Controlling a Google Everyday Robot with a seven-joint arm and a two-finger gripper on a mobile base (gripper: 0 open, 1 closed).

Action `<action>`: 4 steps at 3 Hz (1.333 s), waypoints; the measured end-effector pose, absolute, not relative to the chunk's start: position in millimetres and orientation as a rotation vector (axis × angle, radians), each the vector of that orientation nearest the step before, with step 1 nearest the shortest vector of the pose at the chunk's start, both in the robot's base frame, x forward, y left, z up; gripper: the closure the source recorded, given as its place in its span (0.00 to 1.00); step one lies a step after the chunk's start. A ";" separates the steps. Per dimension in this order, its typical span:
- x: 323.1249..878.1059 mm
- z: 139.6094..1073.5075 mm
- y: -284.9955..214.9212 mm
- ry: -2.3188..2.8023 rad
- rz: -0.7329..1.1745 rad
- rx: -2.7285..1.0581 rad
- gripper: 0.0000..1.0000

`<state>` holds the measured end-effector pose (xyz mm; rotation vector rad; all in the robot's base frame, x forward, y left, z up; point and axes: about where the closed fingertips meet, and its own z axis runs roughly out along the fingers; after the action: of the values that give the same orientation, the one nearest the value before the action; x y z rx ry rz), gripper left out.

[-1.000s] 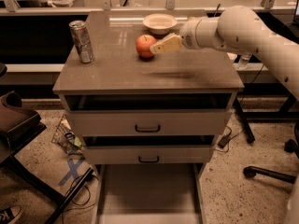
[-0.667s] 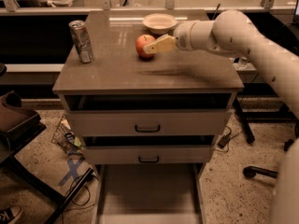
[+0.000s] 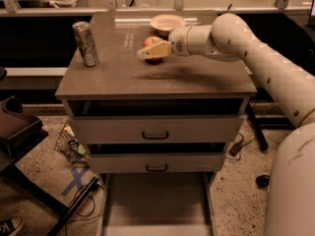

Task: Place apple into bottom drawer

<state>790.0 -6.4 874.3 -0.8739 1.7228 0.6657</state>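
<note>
Camera view: gripper (image 3: 147, 52) at the apple (image 3: 152, 41) on the cabinet top (image 3: 123, 77), upper centre of frame.
The gripper is not yet clamped on it. Expect a firm, smooth, fairly light fruit that will likely roll; take it across its widest middle. The bottom drawer (image 3: 155, 200) stands pulled out at lower centre.

The gripper (image 3: 147, 50) is at the apple (image 3: 150, 40), mid-countertop (image 3: 197, 77). The can (image 3: 86, 43) stands well left; the bowl (image 3: 167, 22) is just behind the apple. The countertop's front strip is free. The bottom drawer (image 3: 155, 200), pulled out beyond the upper drawers (image 3: 155, 130), is accessible from above.
</note>
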 end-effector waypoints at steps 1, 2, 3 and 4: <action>790.4 858.0 14.3 1.744 0.715 -0.909 0.21; 790.9 850.6 23.1 1.755 0.734 -0.927 0.44; 790.5 849.6 26.0 1.755 0.738 -0.930 0.68; 790.2 848.3 29.1 1.755 0.742 -0.933 0.91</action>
<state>790.2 29.1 848.3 -0.9329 1.7551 0.7421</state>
